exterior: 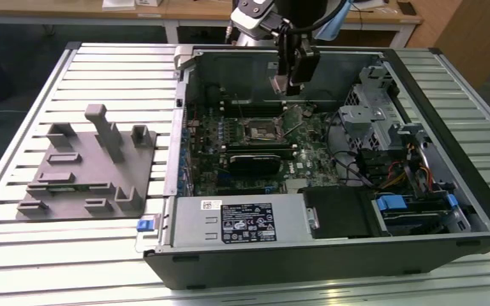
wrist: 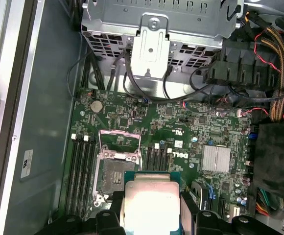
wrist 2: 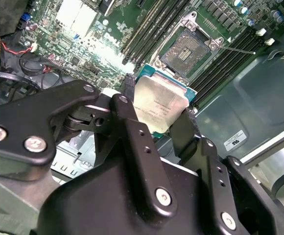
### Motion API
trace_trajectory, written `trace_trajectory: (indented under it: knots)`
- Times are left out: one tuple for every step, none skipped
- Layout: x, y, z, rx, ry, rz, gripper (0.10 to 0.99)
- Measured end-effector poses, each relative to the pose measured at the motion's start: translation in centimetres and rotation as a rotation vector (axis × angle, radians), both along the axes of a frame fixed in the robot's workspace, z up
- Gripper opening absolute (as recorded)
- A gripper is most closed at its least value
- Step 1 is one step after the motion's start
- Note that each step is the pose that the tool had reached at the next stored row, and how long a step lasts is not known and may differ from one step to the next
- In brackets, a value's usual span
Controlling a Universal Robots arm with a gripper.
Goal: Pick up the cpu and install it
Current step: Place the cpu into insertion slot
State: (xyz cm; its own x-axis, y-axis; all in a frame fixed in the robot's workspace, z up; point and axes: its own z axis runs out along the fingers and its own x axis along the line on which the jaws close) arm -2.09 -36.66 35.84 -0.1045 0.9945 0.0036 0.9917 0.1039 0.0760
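Silvery metal is being shown on top of the cpu (wrist 2: 161, 100), which is being gripped at two opposite edges by the black fingers (wrist 2: 129, 88) of the gripper (wrist 2: 157, 110). The chip is being held above the motherboard (wrist: 181, 122), beside the open socket (wrist: 113, 169), not in it. Part of it is being hidden by the gripper body. In the exterior view, the chip is hard to make out inside the case (exterior: 330, 268).
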Motion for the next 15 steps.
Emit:
trace_trajectory:
  knots:
    - [0.0,0.0,-0.06,0.0,0.0,0.0,0.537]
    - [0.0,0.0,-0.12,0.0,0.0,0.0,0.537]
    - [0.0,0.0,-0.19,0.0,0.0,0.0,0.537]
    - [0.0,0.0,-0.26,0.0,0.0,0.0,0.537]
    - [0.0,0.0,-0.32,0.0,0.0,0.0,0.537]
    - [0.0,0.0,-0.4,0.0,0.0,0.0,0.537]
    - [0.0,0.01,-0.44,0.0,0.0001,0.0,0.537]
    - [0.0,0.01,-0.49,0.0,0.0,0.0,0.537]
    - [0.0,0.01,-0.54,0.0,0.0,0.0,0.537]
    - [0.0,0.01,-0.61,0.0,-0.0001,0.0,0.537]
    - [-0.01,0.01,-0.68,0.0,0.0,0.0,0.537]
    - [-0.05,0.02,-0.75,0.0,0.0,0.0,0.537]
    - [-0.13,0.02,-0.85,0.0,-0.0001,0.0,0.537]
    - [-0.2,0.03,-0.94,0.0,-0.0002,0.0,0.537]
    - [-0.24,0.05,-1.04,0.0,-0.0002,0.0,0.537]
